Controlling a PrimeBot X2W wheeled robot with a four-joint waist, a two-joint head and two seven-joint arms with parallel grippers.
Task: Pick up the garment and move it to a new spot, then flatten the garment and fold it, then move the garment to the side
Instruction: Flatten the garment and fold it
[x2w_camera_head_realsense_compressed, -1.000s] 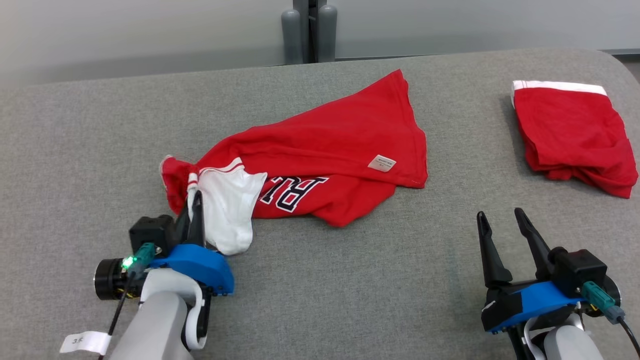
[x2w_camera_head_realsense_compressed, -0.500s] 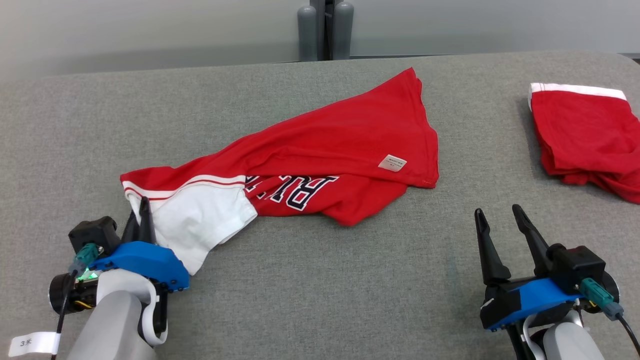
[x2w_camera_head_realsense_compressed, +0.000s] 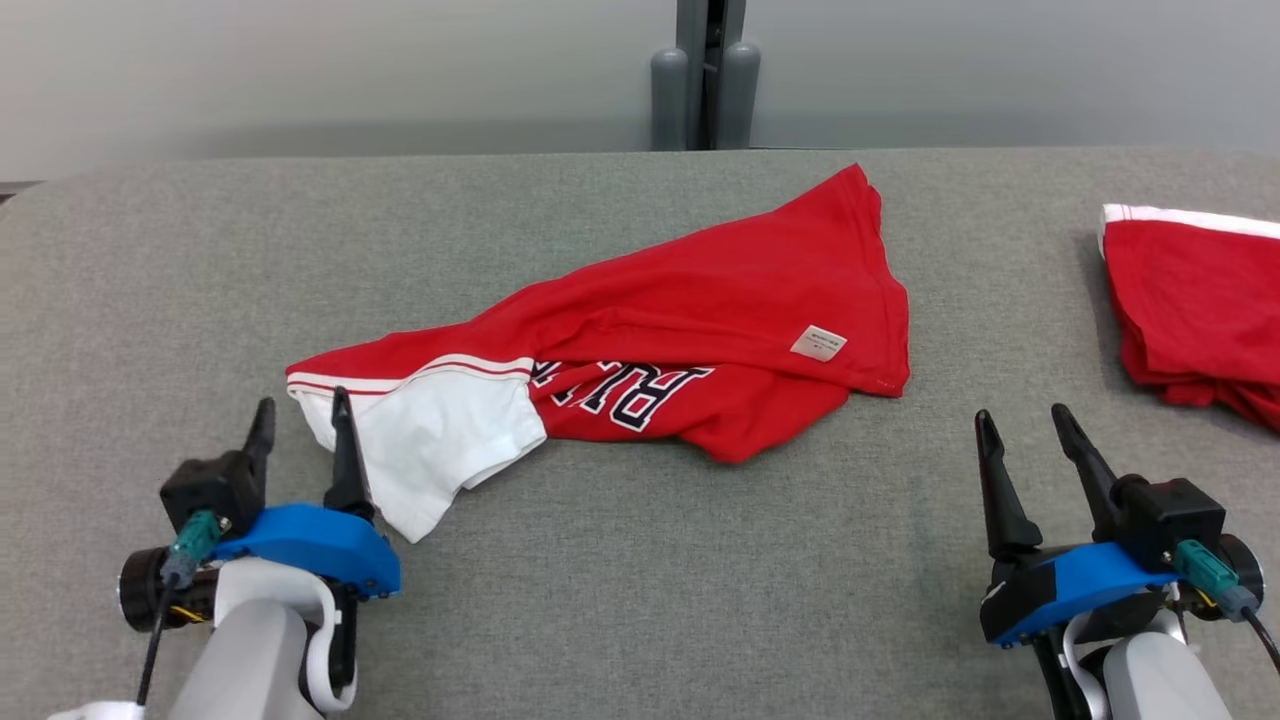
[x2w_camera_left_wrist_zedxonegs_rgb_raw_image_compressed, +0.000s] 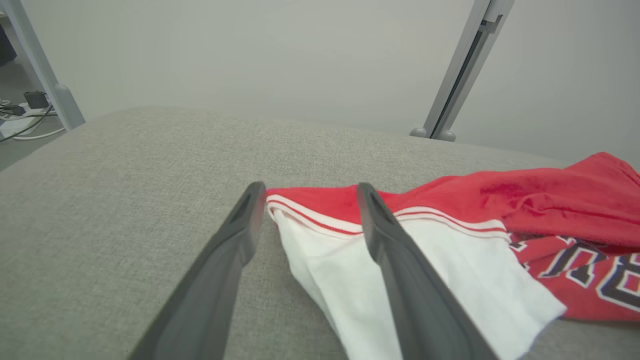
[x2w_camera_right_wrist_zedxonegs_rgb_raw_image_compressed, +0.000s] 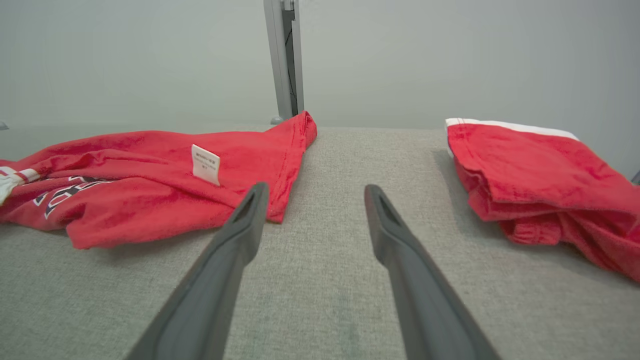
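The garment (x2w_camera_head_realsense_compressed: 700, 320) is a red T-shirt with a white sleeve (x2w_camera_head_realsense_compressed: 440, 450) and dark lettering. It lies rumpled across the middle of the grey table (x2w_camera_head_realsense_compressed: 640, 600), with the sleeve spread toward the left. My left gripper (x2w_camera_head_realsense_compressed: 302, 402) stands open at the sleeve's left edge. In the left wrist view the sleeve's striped hem (x2w_camera_left_wrist_zedxonegs_rgb_raw_image_compressed: 315, 220) lies between the spread fingers of the left gripper (x2w_camera_left_wrist_zedxonegs_rgb_raw_image_compressed: 310, 187), ungripped. My right gripper (x2w_camera_head_realsense_compressed: 1022, 413) is open over bare table, right of the shirt. In the right wrist view the right gripper (x2w_camera_right_wrist_zedxonegs_rgb_raw_image_compressed: 316, 186) sits near the garment's (x2w_camera_right_wrist_zedxonegs_rgb_raw_image_compressed: 150, 165) hem.
A second red garment (x2w_camera_head_realsense_compressed: 1190, 310) with a white band lies folded at the table's far right, also seen as the folded pile (x2w_camera_right_wrist_zedxonegs_rgb_raw_image_compressed: 530, 165). A grey post (x2w_camera_head_realsense_compressed: 705, 90) stands behind the table's far edge. Cables (x2w_camera_left_wrist_zedxonegs_rgb_raw_image_compressed: 20, 115) lie on the floor past the left end.
My left gripper dragged the white sleeve leftward, spreading it out, then opened and let it go. The right arm held still. The head camera shifted, moving the whole scene right.
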